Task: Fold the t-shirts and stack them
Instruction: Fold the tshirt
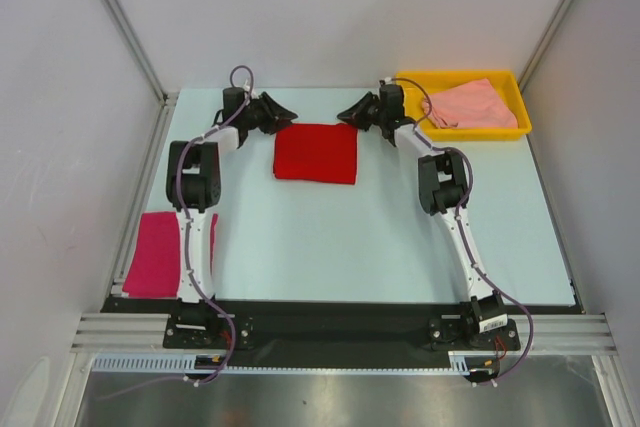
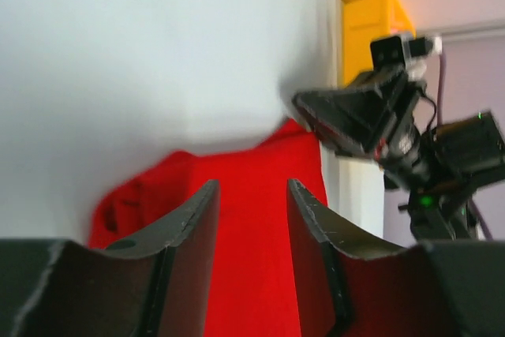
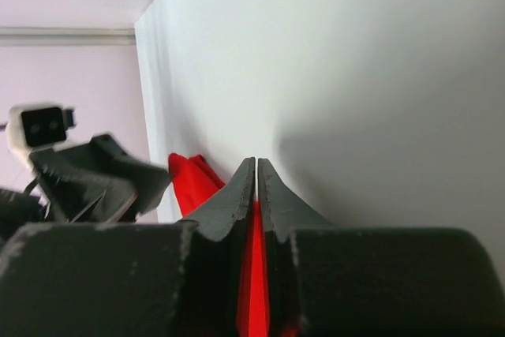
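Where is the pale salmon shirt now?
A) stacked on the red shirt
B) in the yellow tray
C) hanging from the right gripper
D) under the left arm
B: the salmon shirt lies in the yellow tray at the far right, apart from the red shirt.

Left white-shelled, black-jointed robot arm (image 1: 195, 237) and its matching right arm (image 1: 462, 237); thin purple-grey cables (image 1: 179, 187) trailing along each; squat black base blocks (image 1: 205, 327) (small red wires (image 1: 497, 345) at the right one); matte black wedge-shaped fingers (image 2: 193, 242), edges scuffed pale; white boxy wrist camera (image 3: 39, 125).
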Controlling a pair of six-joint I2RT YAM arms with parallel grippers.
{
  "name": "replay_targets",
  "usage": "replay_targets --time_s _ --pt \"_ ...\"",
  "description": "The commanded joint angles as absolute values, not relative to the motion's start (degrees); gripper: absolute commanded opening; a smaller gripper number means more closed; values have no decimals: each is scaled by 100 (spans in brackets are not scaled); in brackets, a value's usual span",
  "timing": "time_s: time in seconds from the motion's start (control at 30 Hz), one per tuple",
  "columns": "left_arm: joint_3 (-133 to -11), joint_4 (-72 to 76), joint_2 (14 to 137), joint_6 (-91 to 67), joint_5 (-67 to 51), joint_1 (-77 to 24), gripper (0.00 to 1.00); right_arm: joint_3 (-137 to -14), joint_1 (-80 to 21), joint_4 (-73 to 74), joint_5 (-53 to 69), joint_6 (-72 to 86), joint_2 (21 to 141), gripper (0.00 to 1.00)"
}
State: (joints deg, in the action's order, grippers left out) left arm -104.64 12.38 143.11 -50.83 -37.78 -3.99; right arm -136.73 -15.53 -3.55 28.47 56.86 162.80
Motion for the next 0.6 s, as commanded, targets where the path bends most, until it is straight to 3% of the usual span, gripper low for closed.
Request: replay_targets --time_s 0.0,0.2,0.33,0.57 --pt "-10188 685 13176 -4043 -3849 -527 45 -14359 -1415 -237 2584 5537 16357 9" --pt "-8475 1642 12148 -4385 -4218 -668 39 -14310 -1432 -35 2584 5248 15690 12" --pt "-7726 1951 11857 -4526 -4263 -615 32 -13188 -1573 97 2917 5054 14768 13" --pt "-7129 2206 12067 -4553 -4324 -501 28 -11378 -2047 -648 3735 5097 14046 11"
